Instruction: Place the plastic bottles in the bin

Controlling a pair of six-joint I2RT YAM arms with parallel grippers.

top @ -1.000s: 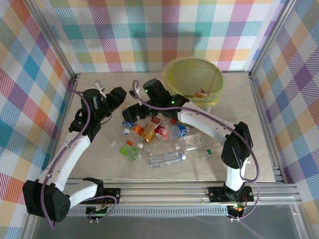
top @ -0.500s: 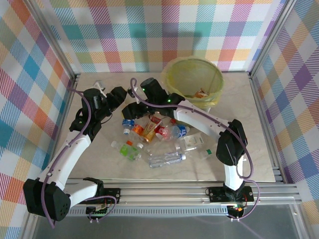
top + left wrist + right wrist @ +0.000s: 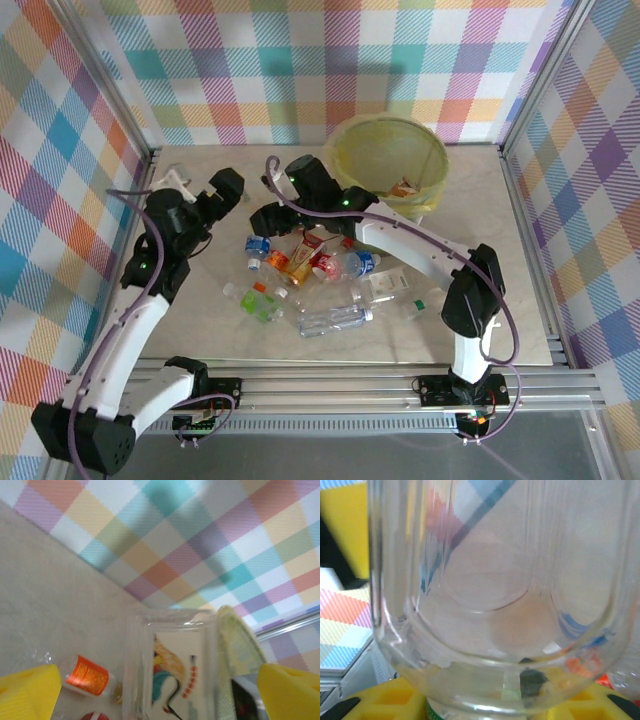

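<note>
Clear plastic bottle (image 3: 490, 580) sits clamped in my right gripper (image 3: 262, 217) — I see the left gripper (image 3: 160, 680) with its yellow fingers spread wide either side of it, not touching. Other bottles (image 3: 320, 268) lie heaped together, the bin (image 3: 440, 170) beyond them to the right

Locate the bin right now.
Top external view: the bin stands just right of centre on the table, by the back wall, behind the plastic bottles.

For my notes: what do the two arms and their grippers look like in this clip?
The left arm and right arm have white links with black joints; a purple cable runs along each. The left gripper and right gripper are black with yellow fingers.
</note>
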